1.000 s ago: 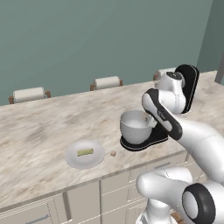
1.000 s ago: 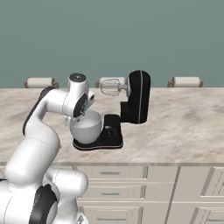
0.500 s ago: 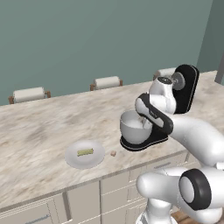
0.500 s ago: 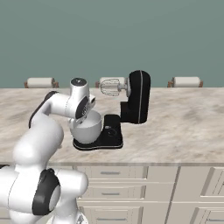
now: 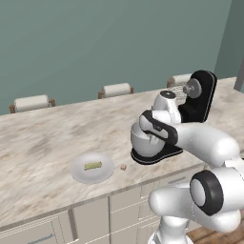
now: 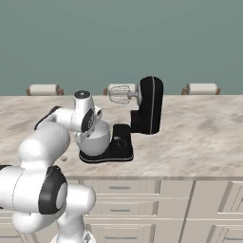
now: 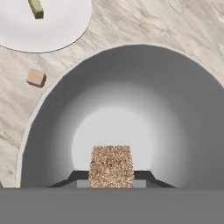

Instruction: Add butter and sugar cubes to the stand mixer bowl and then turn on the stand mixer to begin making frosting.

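End effector (image 7: 111,181) hovers over the stand mixer bowl (image 7: 183,113), clenched on a speckled sugar cube (image 7: 111,166). Next it should let go. Another cube (image 7: 36,77) lies on the bench (image 7: 153,22); butter (image 7: 36,8) waits on the white plate (image 7: 52,30), far left.

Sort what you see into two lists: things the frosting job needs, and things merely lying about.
Needed: butter; sugar cube held in the gripper over the bowl; second sugar cube on the counter; mixer.
Lying about: plate under the butter; chairs behind the counter.
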